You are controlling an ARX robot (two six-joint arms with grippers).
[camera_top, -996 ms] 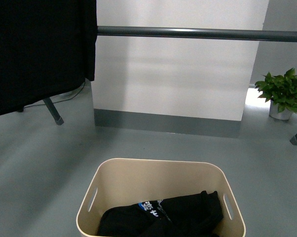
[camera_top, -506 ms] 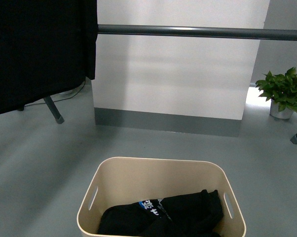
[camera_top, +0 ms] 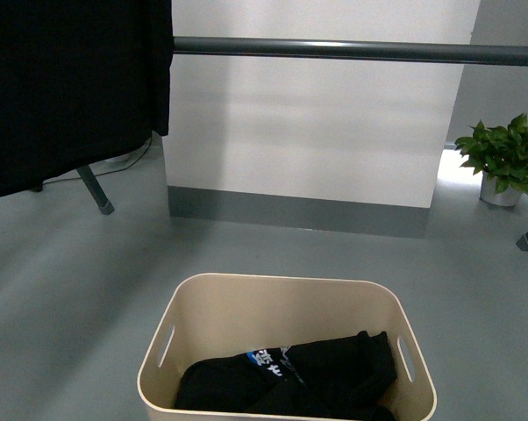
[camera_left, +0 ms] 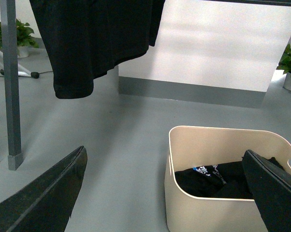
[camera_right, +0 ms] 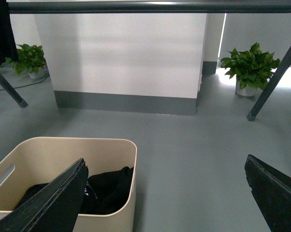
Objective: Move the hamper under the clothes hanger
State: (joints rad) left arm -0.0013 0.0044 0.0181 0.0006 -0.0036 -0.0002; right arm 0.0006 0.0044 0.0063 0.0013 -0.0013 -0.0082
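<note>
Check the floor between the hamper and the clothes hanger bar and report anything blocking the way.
Nothing visible blocks it. Between the hamper and the clothes hanger bar there is only bare grey floor. The rack's legs, the hanging black garment and the potted plant all sit off to the sides.

Left gripper (camera_left: 165, 193): two dark fingers spread wide apart, nothing between them, seen only in its wrist view. Right gripper (camera_right: 167, 193): fingers likewise spread wide, holding nothing. Neither arm appears in the front view.
</note>
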